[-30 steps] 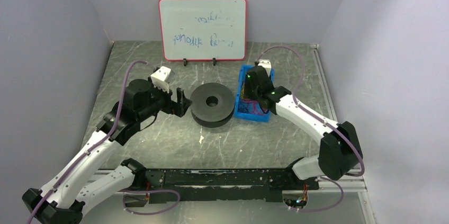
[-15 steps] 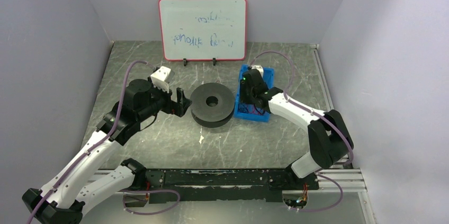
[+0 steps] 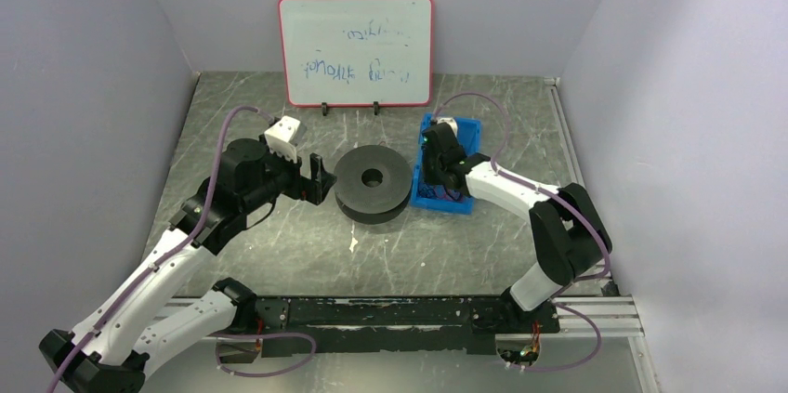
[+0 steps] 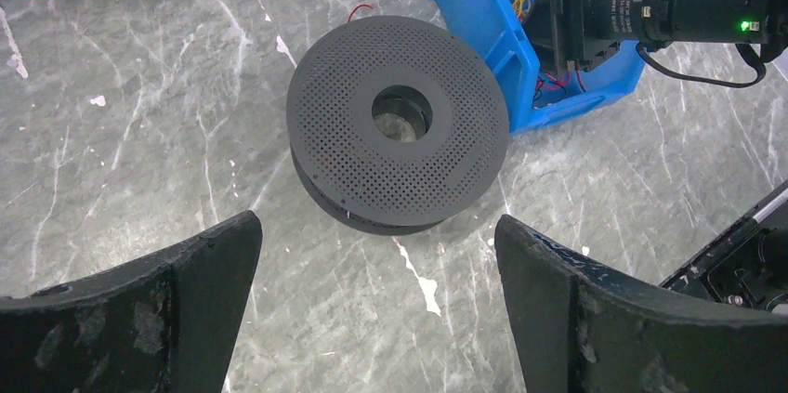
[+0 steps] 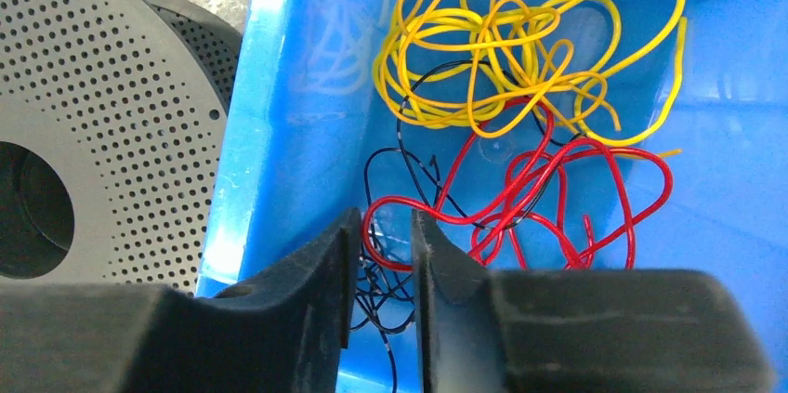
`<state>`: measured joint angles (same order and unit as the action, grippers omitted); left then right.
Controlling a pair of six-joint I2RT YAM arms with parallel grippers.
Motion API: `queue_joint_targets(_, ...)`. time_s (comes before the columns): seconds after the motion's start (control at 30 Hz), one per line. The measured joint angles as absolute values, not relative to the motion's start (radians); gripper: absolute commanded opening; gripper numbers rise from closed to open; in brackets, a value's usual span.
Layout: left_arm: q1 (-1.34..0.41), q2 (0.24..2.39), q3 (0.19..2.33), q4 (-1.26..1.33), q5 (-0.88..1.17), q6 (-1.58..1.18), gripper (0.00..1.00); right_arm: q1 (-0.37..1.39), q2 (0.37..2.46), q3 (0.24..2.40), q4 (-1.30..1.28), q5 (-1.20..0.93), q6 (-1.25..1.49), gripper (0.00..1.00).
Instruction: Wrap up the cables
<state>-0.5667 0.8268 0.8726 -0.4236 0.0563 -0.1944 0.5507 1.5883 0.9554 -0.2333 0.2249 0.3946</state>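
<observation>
Fingertips of your right hand (image 3: 448,184) vanish inside the blue bin (image 3: 467,126) from above. Left wrist: left hand (image 4: 376,224) gapes wide, empty; black spool (image 4: 398,124) ahead, bare worktop (image 4: 139,133) around. Right wrist: fingers (image 5: 321,268) a sliver apart, red cables (image 5: 525,190) looping into the gap, bin wall just left.

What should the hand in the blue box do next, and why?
Probably squeeze shut. The right gripper has its fingers either side of a loop of the red cable in the blue bin, with a gap between them, so nothing looks gripped yet.
</observation>
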Motion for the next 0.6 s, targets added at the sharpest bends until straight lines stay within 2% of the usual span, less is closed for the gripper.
queue_joint_targets(0.13,-0.567,0.829,0.873,-0.424,0.056,-0.194,0.99,0.551,1.588,0.953,-0.223,0.236,0.384,0.0)
queue_joint_targets(0.4,-0.567,0.828,0.873,-0.424,0.054,-0.194,0.99,0.551,1.568,0.952,-0.221,0.263,0.38,0.0)
queue_joint_targets(0.6,-0.567,0.828,0.873,-0.424,0.053,-0.194,0.99,0.551,1.473,0.94,-0.221,0.296,0.384,0.0)
